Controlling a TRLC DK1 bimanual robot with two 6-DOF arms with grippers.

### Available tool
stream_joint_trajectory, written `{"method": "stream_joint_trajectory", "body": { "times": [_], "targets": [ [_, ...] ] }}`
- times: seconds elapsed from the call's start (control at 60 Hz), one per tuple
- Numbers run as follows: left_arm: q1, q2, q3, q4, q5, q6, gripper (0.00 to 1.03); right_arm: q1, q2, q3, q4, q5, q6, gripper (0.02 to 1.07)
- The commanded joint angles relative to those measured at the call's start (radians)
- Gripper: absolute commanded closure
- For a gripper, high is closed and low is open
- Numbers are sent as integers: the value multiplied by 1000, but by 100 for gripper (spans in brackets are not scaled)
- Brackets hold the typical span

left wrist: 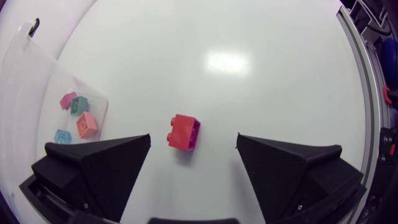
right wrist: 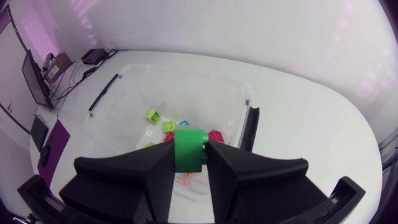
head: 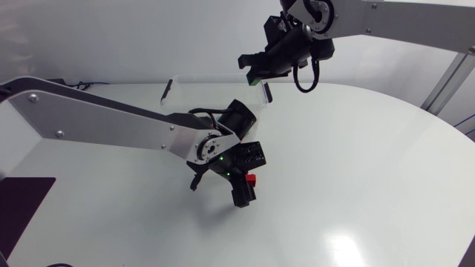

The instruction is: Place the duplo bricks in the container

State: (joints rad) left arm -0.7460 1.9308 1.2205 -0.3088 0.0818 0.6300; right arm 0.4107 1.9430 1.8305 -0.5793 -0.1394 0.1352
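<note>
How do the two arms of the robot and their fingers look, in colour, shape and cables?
The left arm and the right arm have flat silver-grey links with small screws and round black joints. A black cable loops under the right arm's wrist, and small green lights glow at the left arm's wrist. The fingers are matte black, broad wedges with a finely textured surface.

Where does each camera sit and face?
Head view: fixed above the table, looking down; both arms show.
Left wrist view: on left arm, facing down; left gripper open, fingers flanking the red brick.
Right wrist view: on right arm, looking into the container; right gripper shut on the green brick.
Shared: red brick in head and left wrist views; container in both wrist views.
</note>
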Motion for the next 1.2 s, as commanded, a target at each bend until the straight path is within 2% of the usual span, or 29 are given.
{"method": "stream_joint_trajectory", "body": {
  "times": [0.0,0.083,0.133,0.25,0.317,0.433,0.517,0.617,0.667,0.75,0.833,0.85,0.967,1.033,1.183],
  "targets": [
    [10,36,37,-7,10,36,7,2,51,61,7,-11,26,81],
    [13,51,54,-7,10,42,7,2,99,121,-4,-17,26,79],
    [16,65,70,-15,10,45,7,2,128,159,-13,-19,24,64],
    [23,99,112,-44,10,59,7,-4,171,219,-56,-29,24,20],
    [28,123,136,-65,10,68,9,-7,160,199,-56,-45,24,12],
    [42,151,189,-119,27,77,12,-18,106,108,-40,-63,17,10],
    [43,174,221,-164,36,91,21,-35,54,35,-21,-80,12,10],
    [42,194,247,-196,38,99,24,-55,-21,-54,-8,-103,1,10],
    [39,200,264,-213,42,103,32,-64,-69,-108,7,-108,-3,10],
    [31,211,280,-228,45,103,56,-85,-148,-186,19,-123,-5,10],
    [20,224,278,-239,45,100,92,-119,-237,-272,35,-149,-5,10],
    [19,224,275,-239,45,99,96,-127,-257,-292,36,-152,-5,10],
    [17,215,261,-297,45,103,97,-174,-366,-392,42,-190,-13,10],
    [23,191,247,-335,78,105,97,-204,-423,-445,42,-212,-22,10],
    [42,45,166,-366,99,97,97,-251,-536,-591,52,-243,-39,10]
  ]
}}
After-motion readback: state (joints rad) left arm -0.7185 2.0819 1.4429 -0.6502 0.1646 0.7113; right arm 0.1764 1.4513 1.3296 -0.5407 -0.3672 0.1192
